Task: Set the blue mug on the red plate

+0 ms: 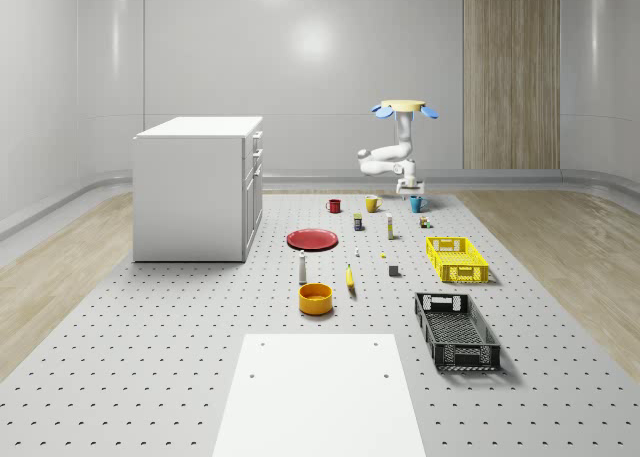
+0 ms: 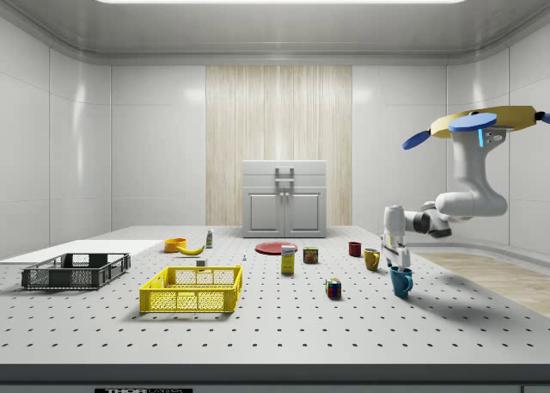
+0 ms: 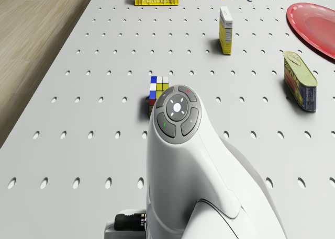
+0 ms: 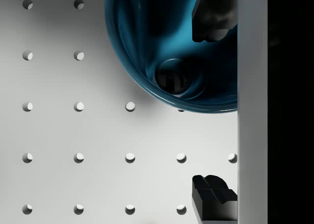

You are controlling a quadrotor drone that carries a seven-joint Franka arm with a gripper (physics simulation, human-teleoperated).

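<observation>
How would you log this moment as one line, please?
phase: reaching | drone: hovering beside mug | gripper: open, just above mug, one finger inside rim | mug: on floor, upright | plate: bare

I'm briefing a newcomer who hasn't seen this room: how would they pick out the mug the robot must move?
Start at the white cabinet, then look across the perforated floor to the hovering drone. Directly under its gripper stands the blue mug. It ends a row of three mugs: the others are a yellow mug and a red mug.
</observation>
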